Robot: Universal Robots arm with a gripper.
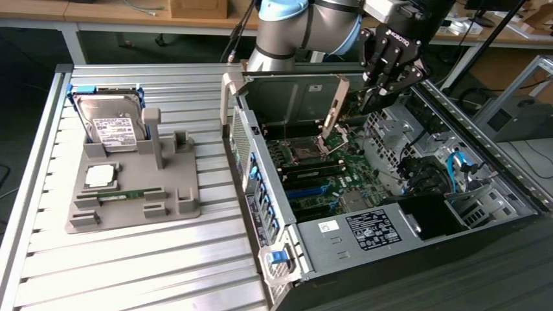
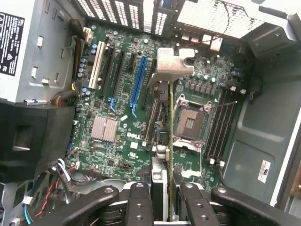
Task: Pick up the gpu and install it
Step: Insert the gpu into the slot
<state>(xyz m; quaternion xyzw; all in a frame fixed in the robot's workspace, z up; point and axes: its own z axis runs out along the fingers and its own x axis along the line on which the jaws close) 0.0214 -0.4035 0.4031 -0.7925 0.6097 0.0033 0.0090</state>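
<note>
My claw (image 2: 164,197) is closed partway on the graphics card (image 2: 161,141). The two fingers (image 2: 140,200) pinch its thin body from either side, so the card hangs edge-on beneath me. The pale metal bracket (image 2: 171,63) is at the end farthest from my grip.

In the exterior view I hang inside the open computer case (image 1: 259,188), toward its far end. The card is above the motherboard (image 2: 117,94) and, as far as I can tell, touches nothing yet. Through my own camera its edge lies between the long blue slot (image 2: 138,80) and the open processor socket (image 2: 190,122), so I judge it is not over the slot.

To do this part well, I think the card must stay upright and square in my fingers. A thin board pinched near one end can swing or twist. Its long edge should run exactly parallel to the blue slot, with the bracket facing the vented rear wall (image 2: 117,14) of the case. Any sideways correction is best made while the card hangs clear of the board.

I would watch the raised lever by the socket and the loose red and black wires (image 2: 54,186) near the case corner, since either could catch a low edge. The hold must be firm without bending the board.
</note>
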